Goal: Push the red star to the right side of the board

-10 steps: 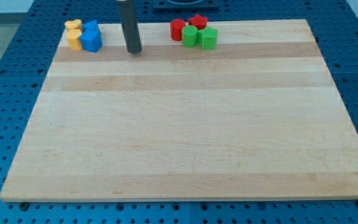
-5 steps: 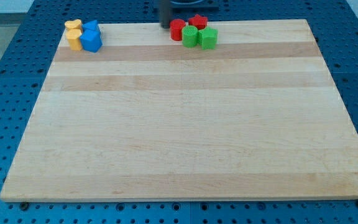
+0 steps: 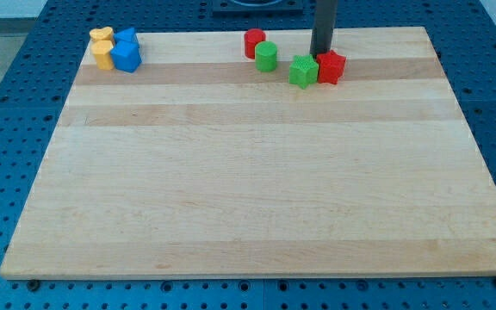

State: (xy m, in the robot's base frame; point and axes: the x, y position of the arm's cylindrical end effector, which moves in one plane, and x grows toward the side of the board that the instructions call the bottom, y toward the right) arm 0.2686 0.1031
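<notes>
The red star point(image 3: 331, 66) lies near the board's top edge, right of centre, touching a green block point(image 3: 303, 71) on its left. My tip point(image 3: 320, 55) stands just above and left of the star, at the top of the gap between the star and that green block. A red cylinder point(image 3: 254, 42) and a green cylinder point(image 3: 267, 57) sit further left, touching each other.
Two yellow blocks point(image 3: 102, 48) and two blue blocks point(image 3: 127, 52) cluster at the board's top left corner. The wooden board point(image 3: 257, 198) lies on a blue perforated table. The board's right edge point(image 3: 468, 129) is well right of the star.
My tip moved right along the top edge, from left of the red-green cluster to behind it. The red star and one green block have slid right and down, away from the cylinders.
</notes>
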